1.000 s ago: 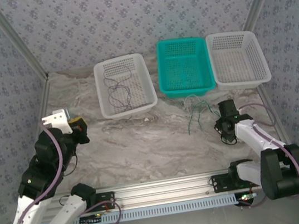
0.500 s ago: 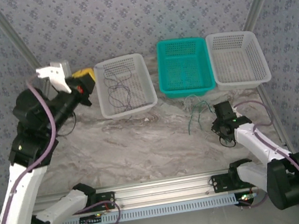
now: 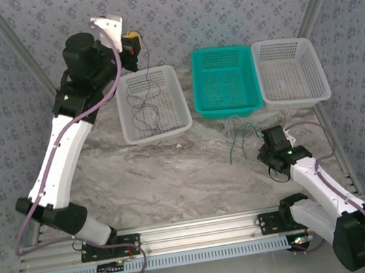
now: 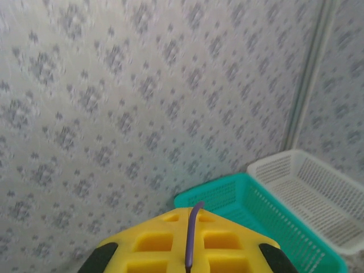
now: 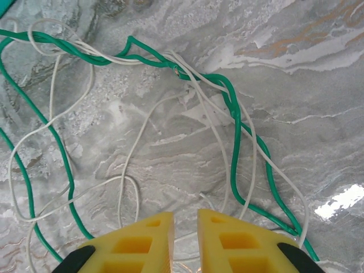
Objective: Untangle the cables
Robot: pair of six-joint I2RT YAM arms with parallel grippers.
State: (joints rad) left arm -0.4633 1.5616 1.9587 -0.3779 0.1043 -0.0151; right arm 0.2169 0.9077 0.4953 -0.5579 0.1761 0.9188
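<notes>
Top external view, items as they are standing:

1. Left gripper: it is hanging high at the far left, above the far edge of the left basket. In the left wrist view its yellow pads are pressing together on a purple cable. That strand is dropping from the pads into the left basket, where its loops are lying on the mesh floor.

2. Right gripper: it is sitting low over the table, right of centre. In the right wrist view its pads are standing narrowly apart, with white strands visible between them.

3. Green cable and white cable: these are lying twisted together on the table, just near of the teal basket. The knot is lying just ahead of the right gripper, to its far-left. The twisted run is curving across the pads' line, not along it. The right arm is by far the nearer, and judging from this, the next pick is falling to it.

4. Right basket: nothing can be made out in it.

Hard to make out:
- The bottom edge is cutting off the pad roots in both wrist views.
- The top view is showing the white strands only faintly.
- How many white strands are crossing cannot be told.
</notes>
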